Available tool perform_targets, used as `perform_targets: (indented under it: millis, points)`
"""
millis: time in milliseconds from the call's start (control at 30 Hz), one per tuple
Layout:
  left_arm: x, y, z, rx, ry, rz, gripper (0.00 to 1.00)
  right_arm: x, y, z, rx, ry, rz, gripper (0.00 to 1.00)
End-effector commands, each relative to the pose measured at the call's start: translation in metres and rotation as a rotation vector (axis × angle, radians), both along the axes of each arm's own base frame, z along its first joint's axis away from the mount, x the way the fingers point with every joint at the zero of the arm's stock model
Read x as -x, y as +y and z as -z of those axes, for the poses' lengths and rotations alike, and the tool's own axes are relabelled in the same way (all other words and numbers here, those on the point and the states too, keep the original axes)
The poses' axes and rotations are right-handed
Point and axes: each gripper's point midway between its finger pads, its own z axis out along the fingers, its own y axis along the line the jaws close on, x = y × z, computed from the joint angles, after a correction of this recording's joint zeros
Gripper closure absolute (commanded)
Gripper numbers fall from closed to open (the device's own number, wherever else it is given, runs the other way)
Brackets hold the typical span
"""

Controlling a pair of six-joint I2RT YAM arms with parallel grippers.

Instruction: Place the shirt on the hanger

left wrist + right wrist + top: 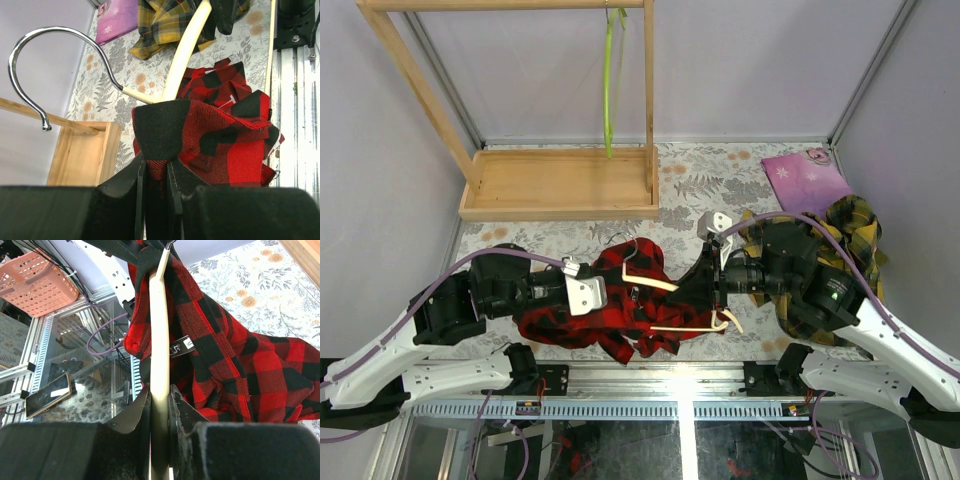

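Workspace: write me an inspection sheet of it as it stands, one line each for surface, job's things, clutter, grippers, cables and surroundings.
Surface: table under a floral cover.
Job's things: red-and-black plaid shirt bunched between the arms, some fabric over the cream hanger; not properly hung yet.
Clutter: yellow plaid shirt and purple sheet at the far right.
Grippers: left gripper shut on the shirt; right gripper shut on the hanger's arm.
Cables: purple cables run along both arms.
Surroundings: wooden rack with a lime-green hanger at the back; pink basket and phone in the right wrist view.
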Motion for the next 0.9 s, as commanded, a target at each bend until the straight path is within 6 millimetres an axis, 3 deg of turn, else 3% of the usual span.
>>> perform_targets:
  millis: [0,400,733,867]
  points:
    - [0.015,-0.011,-0.008,0.042,0.01,0.101,0.89,-0.004,0.003,-0.037,-0.135,-0.09,0.008,1.0]
    - [0.022,-0.025,-0.011,0.057,0.03,0.163,0.87,-0.004,0.005,-0.032,-0.119,-0.082,-0.002,1.0]
    - [0.019,-0.028,-0.018,0.082,0.018,0.158,0.77,-0.004,0.009,-0.025,-0.113,-0.069,-0.014,1.0]
    - [0.019,-0.029,-0.016,0.078,0.019,0.161,0.78,-0.004,0.009,-0.025,-0.113,-0.07,-0.015,1.0]
